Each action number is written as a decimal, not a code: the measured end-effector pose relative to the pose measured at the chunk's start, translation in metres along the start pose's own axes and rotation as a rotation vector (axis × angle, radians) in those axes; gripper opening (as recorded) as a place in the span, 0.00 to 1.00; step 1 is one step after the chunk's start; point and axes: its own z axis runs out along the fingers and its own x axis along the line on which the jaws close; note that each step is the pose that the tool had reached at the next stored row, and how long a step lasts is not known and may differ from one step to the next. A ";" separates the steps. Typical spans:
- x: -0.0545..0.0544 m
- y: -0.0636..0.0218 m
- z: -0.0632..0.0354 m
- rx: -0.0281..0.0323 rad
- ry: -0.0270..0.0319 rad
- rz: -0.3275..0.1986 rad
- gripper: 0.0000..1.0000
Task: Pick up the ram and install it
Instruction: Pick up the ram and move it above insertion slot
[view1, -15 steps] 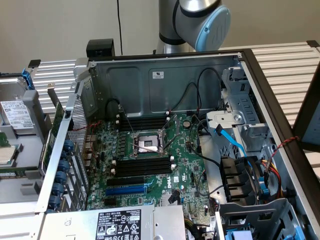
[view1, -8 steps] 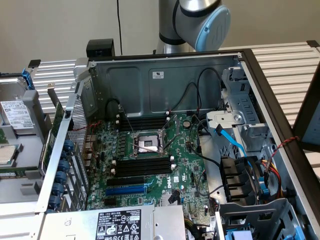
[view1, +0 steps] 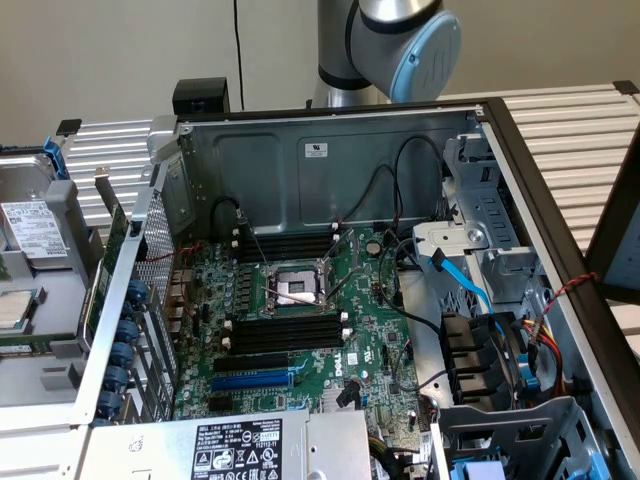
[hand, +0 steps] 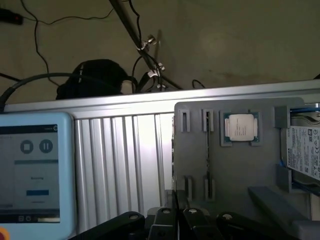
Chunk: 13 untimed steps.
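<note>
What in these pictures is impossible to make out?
Wrist view: touchscreen text, too small to read.
Wrist view: thin strip standing in the grey tray, too edge-on to confirm as another ram stick.
Exterior view: robot arm, cut off by the top edge.
Wrist view: hard drive, cut off by the picture's edge.

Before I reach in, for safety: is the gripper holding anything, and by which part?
A ram stick held: the gripper's fingertips have it edge-on between them. What looks like another ram stick sits on edge in the grey tray.
</note>
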 end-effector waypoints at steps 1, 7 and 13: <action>0.000 0.0000 -0.0007 0.0001 0.0013 0.000 0.12; 0.000 0.0001 -0.0055 0.0008 0.0091 0.000 0.12; 0.001 0.0001 -0.0116 0.0010 0.0113 0.000 0.12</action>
